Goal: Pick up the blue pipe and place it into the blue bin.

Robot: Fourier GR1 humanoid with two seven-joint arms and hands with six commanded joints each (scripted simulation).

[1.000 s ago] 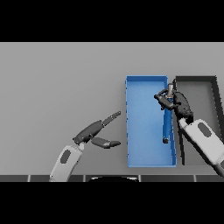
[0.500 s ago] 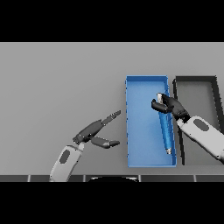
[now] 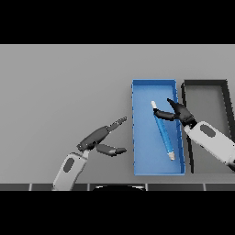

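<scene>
Blue pipe [image 3: 163, 131] is seen lying inside the blue bin [image 3: 137, 137], set on a slant: its pale upper end points toward the bin's far left, its pale lower end rests nearer the bin's right wall. The bin is long and narrow and is placed on the grey table [image 3: 59, 87]. Just to its right a black bin [image 3: 186, 92] of similar shape is set side by side with it; nothing can be made out inside that one.

Compared with half a second earlier, the pipe was held nearly upright along the bin's right side with the right hand closed round its top; now it is tilted further across the bin floor and the grasp has been loosened.

Right hand [image 3: 180, 114] is reached over the bin's right wall, with its fingers spread apart. One dark fingertip is stretched to the pipe's upper part and appears to touch it; a firm grasp is not seen. The rest of the pipe lies below and to the left of this hand.

Left hand [image 3: 97, 138] is held above the table to the left of the bin, fingers straight and apart, thumb splayed, nothing carried.
</scene>
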